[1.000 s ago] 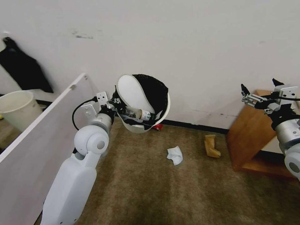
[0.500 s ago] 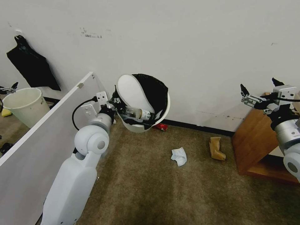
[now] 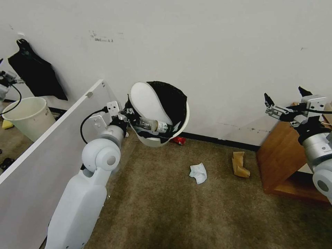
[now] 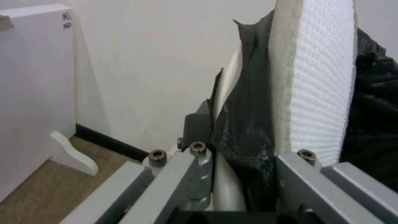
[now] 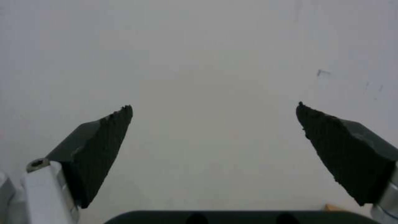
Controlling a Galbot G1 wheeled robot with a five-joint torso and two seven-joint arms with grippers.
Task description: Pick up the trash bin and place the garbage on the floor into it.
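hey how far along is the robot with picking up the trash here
Done: the left pincer holds the trash bin aloft by its rim, with a white slipper and a bottle inside. Left on the floor: a tissue, tan paper, a red can. The right pincer hangs open, empty.

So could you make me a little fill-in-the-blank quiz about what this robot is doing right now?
1. The left end effector holds the bin by its ____.
2. The right end effector is open and holds ____.
3. The tissue lies on the ____.
4. The bin's bag is coloured ____.

Missing words: rim; nothing; floor; black.
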